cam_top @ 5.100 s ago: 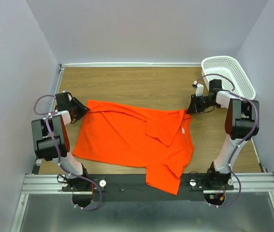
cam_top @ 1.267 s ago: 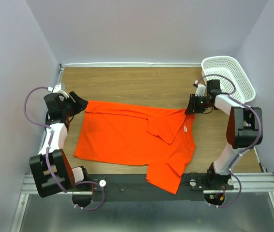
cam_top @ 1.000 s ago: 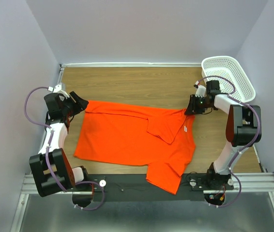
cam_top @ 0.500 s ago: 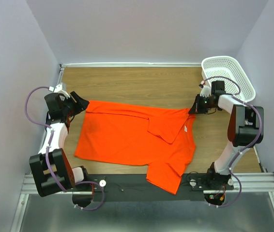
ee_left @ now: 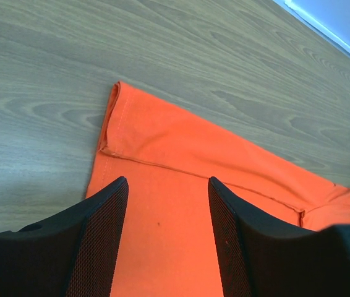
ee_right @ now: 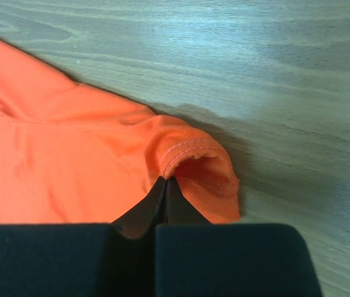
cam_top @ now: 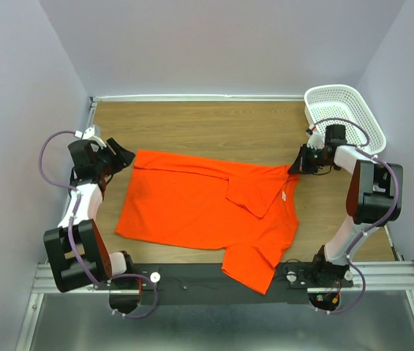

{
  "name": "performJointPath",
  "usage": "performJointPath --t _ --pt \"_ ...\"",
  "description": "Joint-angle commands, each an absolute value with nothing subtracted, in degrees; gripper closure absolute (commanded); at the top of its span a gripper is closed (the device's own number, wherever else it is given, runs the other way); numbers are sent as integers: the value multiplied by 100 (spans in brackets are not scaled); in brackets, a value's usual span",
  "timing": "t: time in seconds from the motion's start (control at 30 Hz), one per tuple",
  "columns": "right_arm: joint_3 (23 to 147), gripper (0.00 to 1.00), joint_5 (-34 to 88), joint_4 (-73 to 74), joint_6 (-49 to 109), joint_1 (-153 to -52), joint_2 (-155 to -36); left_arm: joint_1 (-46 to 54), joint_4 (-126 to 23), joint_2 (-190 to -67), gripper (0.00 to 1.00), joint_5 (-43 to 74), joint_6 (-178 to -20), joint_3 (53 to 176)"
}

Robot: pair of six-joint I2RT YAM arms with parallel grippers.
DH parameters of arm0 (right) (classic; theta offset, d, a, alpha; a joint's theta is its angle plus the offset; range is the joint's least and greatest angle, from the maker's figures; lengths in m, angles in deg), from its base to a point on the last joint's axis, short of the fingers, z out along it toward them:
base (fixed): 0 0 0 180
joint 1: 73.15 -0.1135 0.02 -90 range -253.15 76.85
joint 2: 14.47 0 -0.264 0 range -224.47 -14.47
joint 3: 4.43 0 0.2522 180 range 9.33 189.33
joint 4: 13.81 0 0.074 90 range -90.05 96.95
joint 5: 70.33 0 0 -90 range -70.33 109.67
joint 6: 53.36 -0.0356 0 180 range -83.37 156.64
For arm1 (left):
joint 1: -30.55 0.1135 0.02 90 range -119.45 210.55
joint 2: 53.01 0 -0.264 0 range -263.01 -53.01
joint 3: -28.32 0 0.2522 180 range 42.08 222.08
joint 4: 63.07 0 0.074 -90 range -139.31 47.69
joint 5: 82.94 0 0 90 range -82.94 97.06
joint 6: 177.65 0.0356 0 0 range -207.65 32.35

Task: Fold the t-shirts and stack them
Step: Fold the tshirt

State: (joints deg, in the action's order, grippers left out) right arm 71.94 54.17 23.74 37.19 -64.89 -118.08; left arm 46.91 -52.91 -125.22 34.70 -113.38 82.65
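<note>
The orange-red t-shirt lies spread on the wooden table, with a folded flap near its middle and its lower right part draped over the front rail. My right gripper is shut on the shirt's far right hem; the right wrist view shows the closed jaws pinching a rolled hem at the gripper. My left gripper is open at the shirt's far left corner. In the left wrist view the gripper has its fingers spread over flat orange cloth.
A white perforated basket stands at the far right corner, just behind the right arm. Walls close in the table on the left, back and right. Bare wood lies beyond the shirt. The black rail runs along the front edge.
My right gripper has moved right while holding the hem, drawing the shirt's right edge and the whole shirt slightly rightward. My left arm changed posture earlier, raising the gripper, and has since moved only slightly.
</note>
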Motion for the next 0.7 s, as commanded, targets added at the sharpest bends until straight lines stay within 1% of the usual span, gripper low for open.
performJointPath --t 0.0,0.13,0.23,0.43,0.67 --pt "7208 98 5632 2518 3839 -6453 -11879 4593 -5450 -13025 38 3536 -11463 8531" --pt "7261 98 5693 2518 3839 -6453 -11976 4479 -5336 -13956 39 3326 -11463 9453" --pt "7314 98 5737 2518 3866 -6453 -12064 4444 -5064 -14983 42 3124 -11323 10181" --pt "7314 98 5764 2526 3892 -6453 -12046 4426 -4485 -15776 45 2930 -10788 10877" --pt "7358 98 5781 2535 3883 -6453 -12029 4260 -4281 -16234 49 3141 -10575 11071"
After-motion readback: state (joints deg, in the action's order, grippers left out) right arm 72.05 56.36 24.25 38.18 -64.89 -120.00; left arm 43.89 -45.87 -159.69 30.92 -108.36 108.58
